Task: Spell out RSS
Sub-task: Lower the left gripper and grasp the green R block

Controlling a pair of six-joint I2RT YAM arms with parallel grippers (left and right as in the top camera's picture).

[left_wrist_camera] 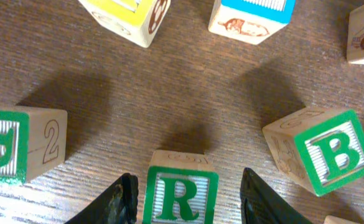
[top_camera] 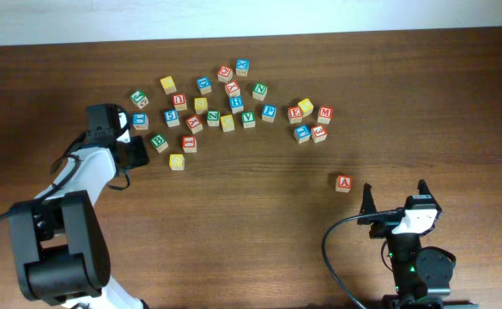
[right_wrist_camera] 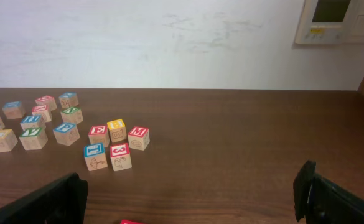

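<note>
In the left wrist view a wooden block with a green R [left_wrist_camera: 180,196] sits on the table between my left gripper's fingers [left_wrist_camera: 191,202]. The fingers are open on either side of it, and a gap shows at the right finger. In the overhead view the left gripper [top_camera: 135,151] is at the left edge of the block cluster, and it hides the R block there. My right gripper [top_camera: 395,202] is open and empty near the front right, and it also shows in the right wrist view [right_wrist_camera: 191,199]. I cannot pick out any S blocks.
A green B block [left_wrist_camera: 322,155] lies right of the R, and a green-lettered block with a 2 on its side [left_wrist_camera: 20,146] lies left. Several letter blocks are scattered across the back middle of the table [top_camera: 233,103]. A lone red A block [top_camera: 344,183] lies just ahead of the right gripper.
</note>
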